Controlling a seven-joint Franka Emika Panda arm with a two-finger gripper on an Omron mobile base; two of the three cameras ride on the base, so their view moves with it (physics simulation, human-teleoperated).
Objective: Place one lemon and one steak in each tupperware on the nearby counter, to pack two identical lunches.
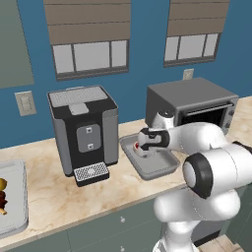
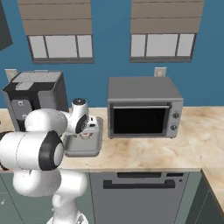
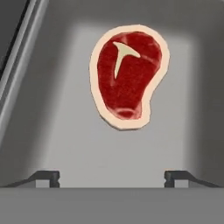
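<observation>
Looking down through my hand camera, I see one steak (image 3: 127, 76) lying flat on the floor of a grey tupperware (image 3: 65, 144). Its long side runs from the near edge to the far wall, wide end far. My gripper (image 3: 112, 177) is wide open above it, holding nothing. That tray (image 1: 160, 170) sits between the coffee machine (image 1: 84, 130) and toaster oven (image 1: 194, 103). A second tray (image 1: 15, 216) at the counter's (image 1: 74, 197) left end holds some yellow and dark brown food (image 1: 2, 184).
</observation>
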